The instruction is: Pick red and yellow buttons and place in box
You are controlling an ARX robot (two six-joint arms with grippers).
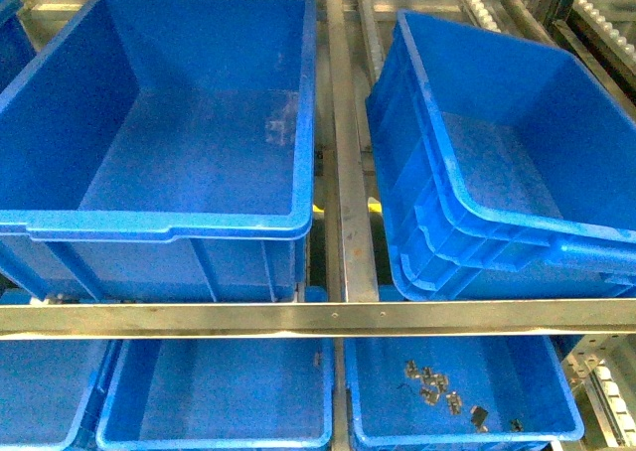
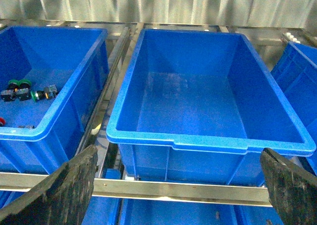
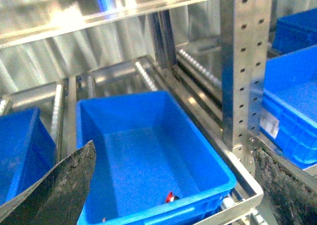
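A red button (image 3: 170,197) lies inside a blue bin (image 3: 208,155), close to its near wall, in the right wrist view. My right gripper (image 3: 174,150) hovers open above that bin, holding nothing. In the left wrist view an empty blue box (image 2: 148,86) sits in the middle, and my left gripper (image 2: 179,149) is open in front of its near rim. The neighbouring bin (image 2: 94,51) holds green-capped switches (image 2: 20,84) and a sliver of red (image 2: 1,121) at the picture's edge. I can make out no yellow button. Neither gripper appears in the front view.
Two large blue bins (image 1: 298,93) (image 1: 437,103) stand on the upper steel shelf, split by a metal rail (image 1: 348,173). A horizontal shelf bar (image 1: 318,317) crosses below them. A lower bin (image 1: 368,411) holds several small metal parts (image 1: 432,381). A perforated upright post (image 3: 245,61) stands beside the right gripper.
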